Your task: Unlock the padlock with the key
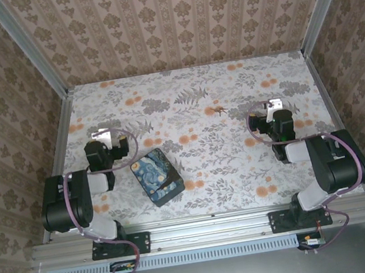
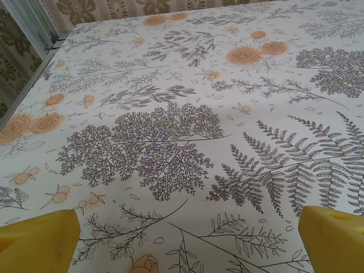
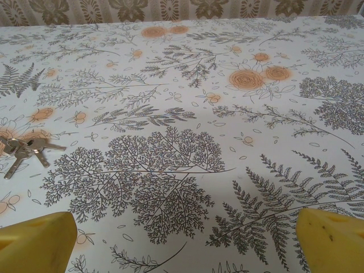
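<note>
The padlock [image 1: 157,176], a dark-blue block with yellow swirls, lies flat on the flowered table between the arms, nearer the left one. My left gripper [image 1: 104,134] hangs just to its left and a little farther back, apart from it. In the left wrist view that gripper [image 2: 187,242] is open, its yellow fingertips [image 2: 40,239] wide apart over bare cloth. The key [image 1: 220,109], small and metallic on a ring with others, lies mid-table to the left of my right gripper [image 1: 274,105]. In the right wrist view the key [image 3: 23,149] sits at the far left, and the right gripper [image 3: 185,242] is open and empty.
The table [image 1: 211,187] wears a cloth printed with ferns and orange flowers. Patterned walls with metal rails close in the left, right and far sides. The arm bases stand on the near rail [image 1: 210,227].
</note>
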